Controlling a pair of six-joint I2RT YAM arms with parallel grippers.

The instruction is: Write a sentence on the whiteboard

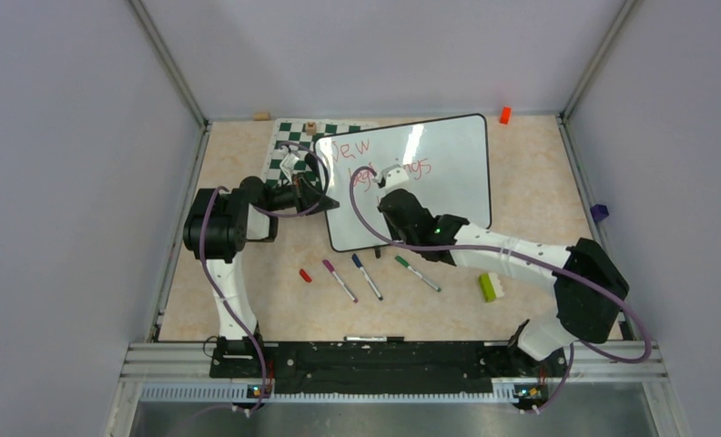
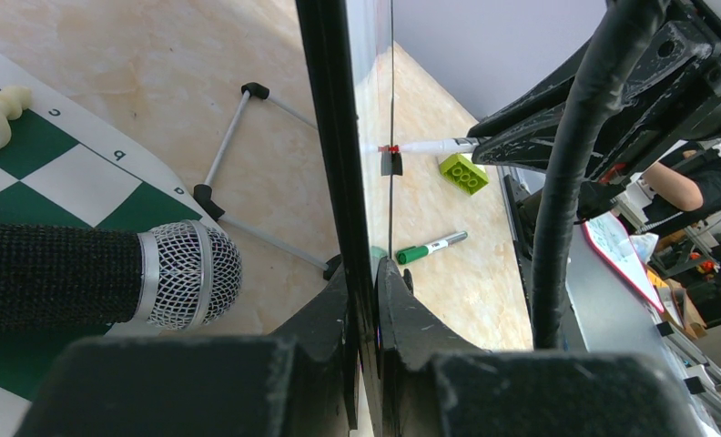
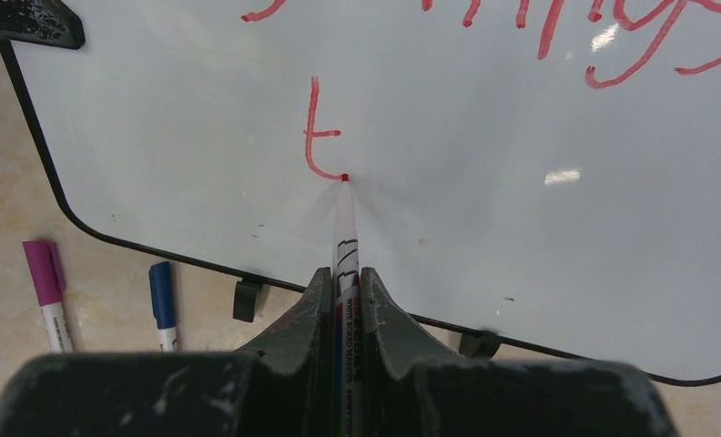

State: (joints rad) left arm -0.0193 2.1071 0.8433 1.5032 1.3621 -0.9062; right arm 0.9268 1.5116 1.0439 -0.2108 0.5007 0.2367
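The whiteboard (image 1: 448, 196) stood propped near the far edge of the surface, about midway along it, its face turned toward the near edge. The left hand (image 2: 364, 282) was closed on the board's left rim, one finger on each face, steadying it. The right hand (image 3: 343, 282) was closed around a red marker (image 3: 345, 228), which stuck straight out between its fingers.

The sentence (image 1: 350, 148) was only partly written. Two red lines crossed the upper half of the board, and a single "t" opened the third line below them, so I judged the last word barely started.

The marker's tip touched the board at the foot of that "t". Its long axis ran from the hand straight at the board's face, meeting it close to square in the left wrist view. Blank board lay to the right of the tip along the third line, which is the way the next letter would have to go. The right arm alone was placed to write.

Purple, blue and green pens (image 1: 417, 272) lay on the surface just in front of the board's lower rim.
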